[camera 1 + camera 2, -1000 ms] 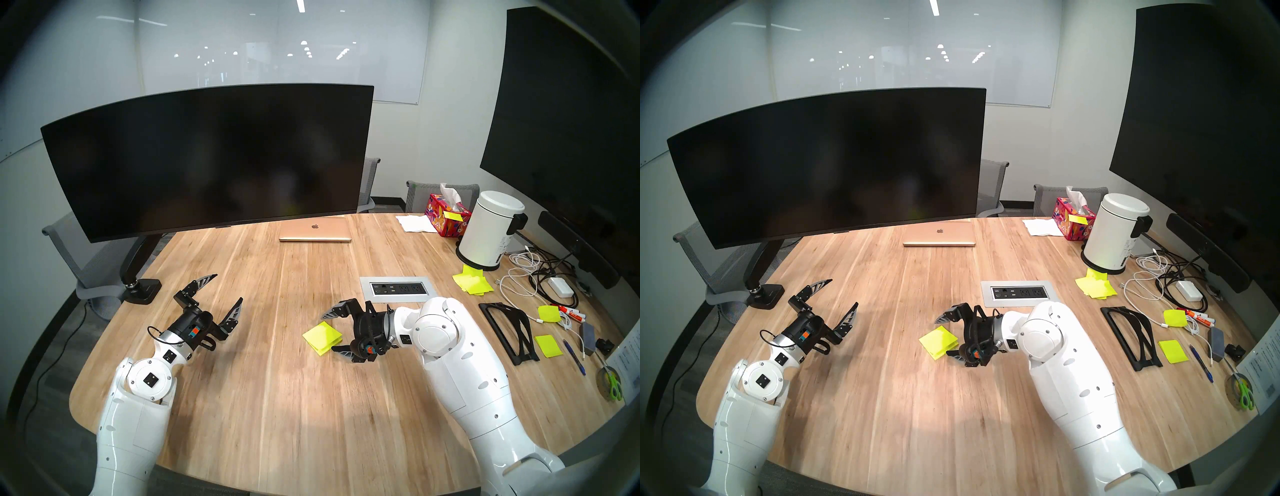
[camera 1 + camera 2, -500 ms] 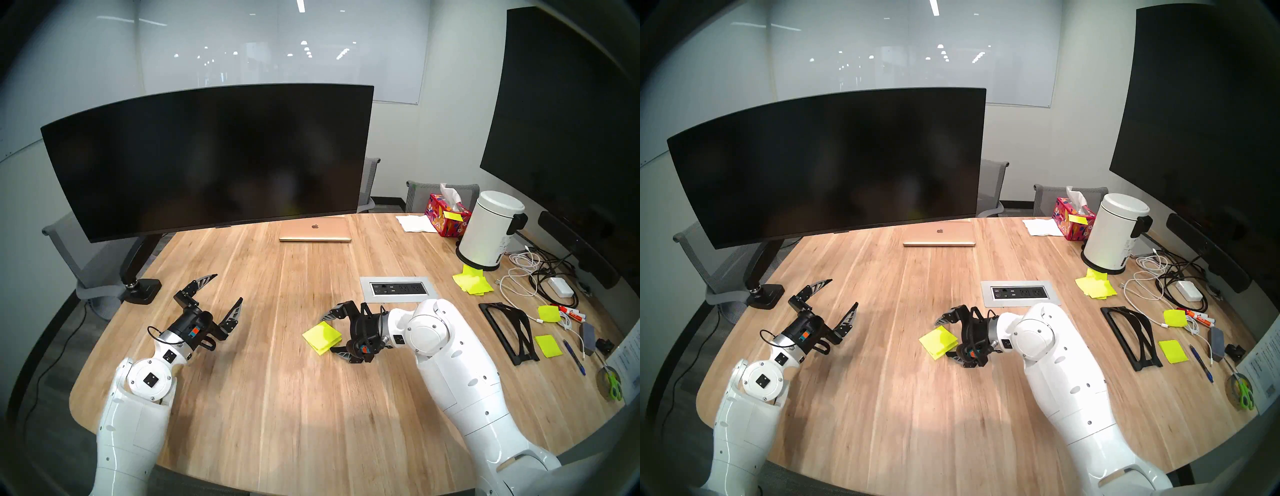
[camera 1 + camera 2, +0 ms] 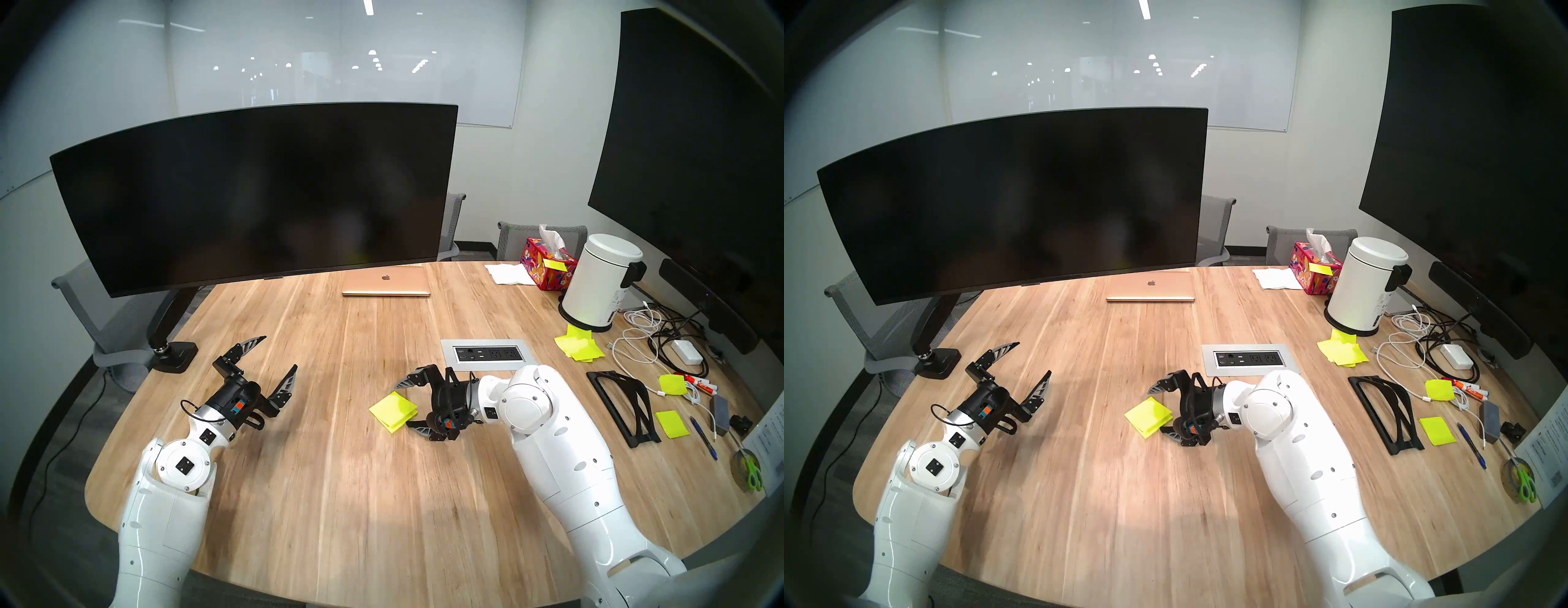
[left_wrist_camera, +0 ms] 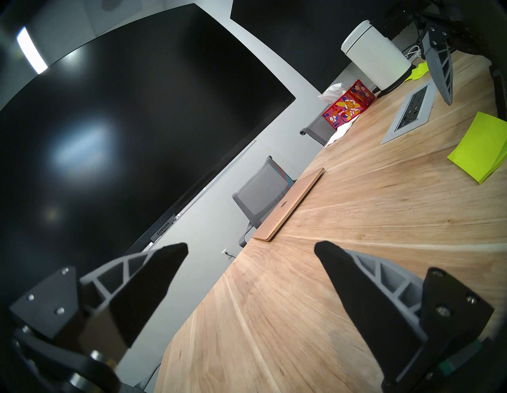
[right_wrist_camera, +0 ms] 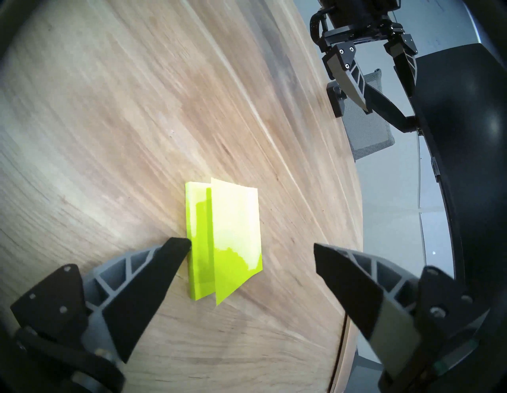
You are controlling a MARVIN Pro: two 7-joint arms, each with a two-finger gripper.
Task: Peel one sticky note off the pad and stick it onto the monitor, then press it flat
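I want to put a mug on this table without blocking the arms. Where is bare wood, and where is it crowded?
Bare wood: the wide strip between the laptop and the outlet panel, and the near stretch between the two arms. Crowded: the right edge, with cables, loose yellow notes, white bin and black stand. The pad sits by the right gripper.

The pad (image 3: 392,411) lies on the surface (image 3: 339,488) near its middle, just left of the right hand (image 3: 406,405). The left hand (image 3: 278,354) hovers well apart to the left. The monitor (image 3: 254,195) stands behind, the laptop (image 3: 386,282) below its right end, the power strip (image 3: 487,352) behind the right hand.
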